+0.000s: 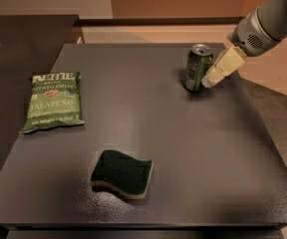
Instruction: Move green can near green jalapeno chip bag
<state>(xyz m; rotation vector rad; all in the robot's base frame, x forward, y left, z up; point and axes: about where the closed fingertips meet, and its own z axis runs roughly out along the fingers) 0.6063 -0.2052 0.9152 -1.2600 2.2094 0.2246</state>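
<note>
The green can (198, 67) stands upright at the back right of the dark table (183, 148). It is dark green with a silver top and pull tab. The green jalapeno chip bag (53, 101) lies flat at the left side of the table, far from the can. My gripper (214, 74) comes in from the upper right on a grey arm. Its pale cream fingertip (222, 66) is right beside the can's right side, at or very near touching it.
A dark green wavy sponge (122, 174) with a pale base lies at the front middle of the table. A second dark surface (14, 44) adjoins the table on the left. Floor lies beyond the right edge.
</note>
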